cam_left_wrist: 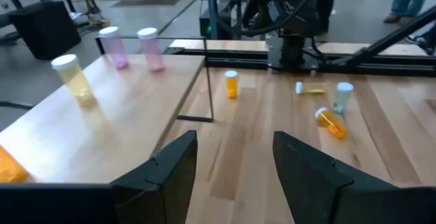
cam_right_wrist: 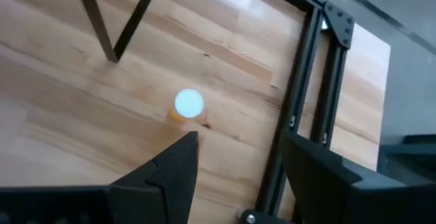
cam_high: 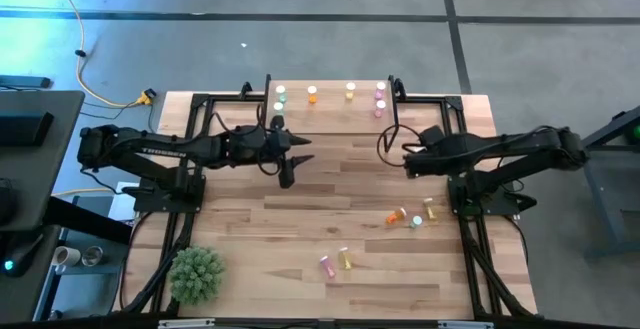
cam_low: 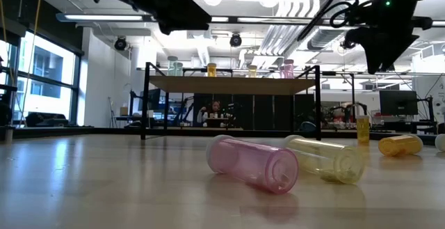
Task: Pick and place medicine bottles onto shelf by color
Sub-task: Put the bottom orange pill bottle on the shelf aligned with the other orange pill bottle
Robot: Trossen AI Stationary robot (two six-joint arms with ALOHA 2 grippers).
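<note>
The shelf (cam_high: 330, 114) stands at the table's far edge. On it stand two green bottles (cam_high: 280, 100), an orange one (cam_high: 312, 94), a yellow one (cam_high: 350, 91) and two pink ones (cam_high: 380, 99). My left gripper (cam_left_wrist: 235, 176) is open and empty, above the table just in front of the shelf's left end (cam_high: 288, 174). My right gripper (cam_right_wrist: 238, 176) is open and empty, in the air near the shelf's right leg (cam_high: 408, 159), above an upright orange bottle (cam_right_wrist: 189, 106) that stands on its base on the table. More bottles lie on the table.
A pink bottle (cam_high: 327, 265) and a yellow bottle (cam_high: 345, 259) lie near the table's front. Orange (cam_high: 397, 216), green (cam_high: 416, 221) and yellow (cam_high: 430, 209) bottles sit at the right. A green plant (cam_high: 195, 274) stands at the front left. Black frame rails (cam_high: 470, 239) run along both sides.
</note>
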